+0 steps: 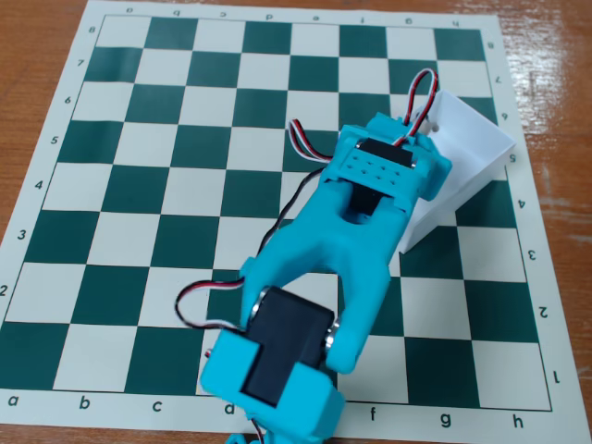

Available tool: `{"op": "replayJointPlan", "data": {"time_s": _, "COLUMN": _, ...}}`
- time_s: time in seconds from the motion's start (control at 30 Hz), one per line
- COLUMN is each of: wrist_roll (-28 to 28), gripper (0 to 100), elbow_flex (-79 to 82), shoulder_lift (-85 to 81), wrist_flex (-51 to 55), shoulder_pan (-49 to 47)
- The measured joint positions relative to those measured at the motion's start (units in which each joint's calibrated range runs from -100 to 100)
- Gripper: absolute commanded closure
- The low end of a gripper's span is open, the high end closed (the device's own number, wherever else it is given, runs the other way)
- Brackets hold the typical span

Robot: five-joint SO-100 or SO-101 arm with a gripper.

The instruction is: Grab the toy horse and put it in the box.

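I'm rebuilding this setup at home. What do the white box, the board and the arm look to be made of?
The box: thin matt white paper or card, with sharp folded walls. The chessboard: seemingly a flat printed sheet, slightly glossy, lying on a wooden table with visible grain. The arm: turquoise plastic, probably 3D-printed; black servo blocks.

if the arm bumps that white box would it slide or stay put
Probably slide: the box looks like thin folded paper, so likely very light, and it rests loose on the smooth chessboard. Its low, thin walls would likely flex or dent rather than resist. The arm now covers its left part, so contact cannot be judged.
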Motion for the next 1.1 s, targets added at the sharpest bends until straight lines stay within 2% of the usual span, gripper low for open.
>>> {"op": "replayJointPlan", "data": {"time_s": 0.3, "wrist_roll": 1.1, "gripper": 78, "elbow_flex": -4.5, "shoulder_lift": 7.9, "wrist_flex": -4.9, "shoulder_pan": 1.0}}
{"op": "replayJointPlan", "data": {"time_s": 0.53, "wrist_roll": 1.5, "gripper": 76, "elbow_flex": -3.3, "shoulder_lift": 5.9, "wrist_flex": -5.1, "shoulder_pan": 1.1}}
{"op": "replayJointPlan", "data": {"time_s": 0.77, "wrist_roll": -0.5, "gripper": 76, "elbow_flex": 13.1, "shoulder_lift": -13.5, "wrist_flex": -3.9, "shoulder_pan": -2.6}}
{"op": "replayJointPlan", "data": {"time_s": 1.1, "wrist_roll": -0.7, "gripper": 76, "elbow_flex": 46.4, "shoulder_lift": -56.5, "wrist_flex": 5.9, "shoulder_pan": -10.8}}
